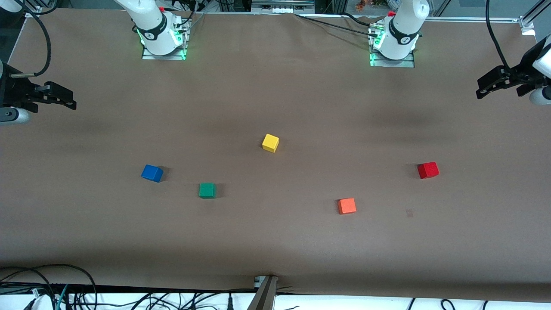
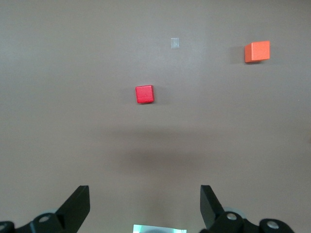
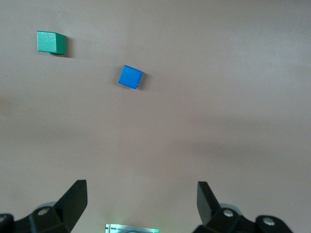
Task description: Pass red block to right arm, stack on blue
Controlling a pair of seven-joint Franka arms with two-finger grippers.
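The red block (image 1: 428,170) lies alone toward the left arm's end of the bench (image 1: 275,241), so the left claw (image 1: 495,84), wide open and empty up at that end edge, should come straight down over it and square its fingers to the block's flat faces. The right claw (image 1: 54,97), equally open and empty, waits at the right arm's end edge, the blue (image 1: 152,173) lying toward that end. The orange cube (image 1: 347,206) lies well apart, so there is open room all round for the approach and mid-bench for the handover.

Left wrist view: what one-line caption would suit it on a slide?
Open left gripper hovers above the brown table, red block and orange cube lying ahead.
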